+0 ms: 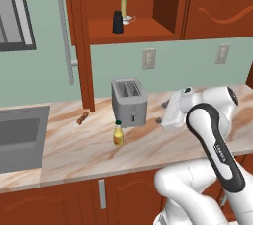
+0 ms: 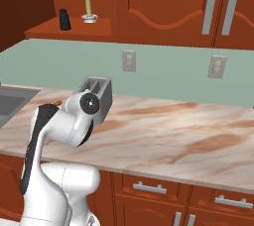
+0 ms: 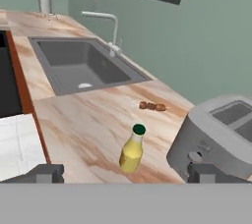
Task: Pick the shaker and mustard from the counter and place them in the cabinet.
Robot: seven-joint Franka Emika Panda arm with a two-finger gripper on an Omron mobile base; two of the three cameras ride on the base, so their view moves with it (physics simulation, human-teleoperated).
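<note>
The mustard (image 3: 132, 152) stands clear on its sink side — toaster (image 3: 221, 137) crowds the other.

A small yellow squeeze bottle (image 3: 132, 152) with a green cap, a little black round shaker (image 1: 117, 22), a beige stone counter (image 1: 163, 145) with brown streaks, a red-brown wood cabinet (image 1: 163, 2)

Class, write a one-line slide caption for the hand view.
Open gripper faces the mustard standing on the counter, toaster alongside, sink beyond.
</note>
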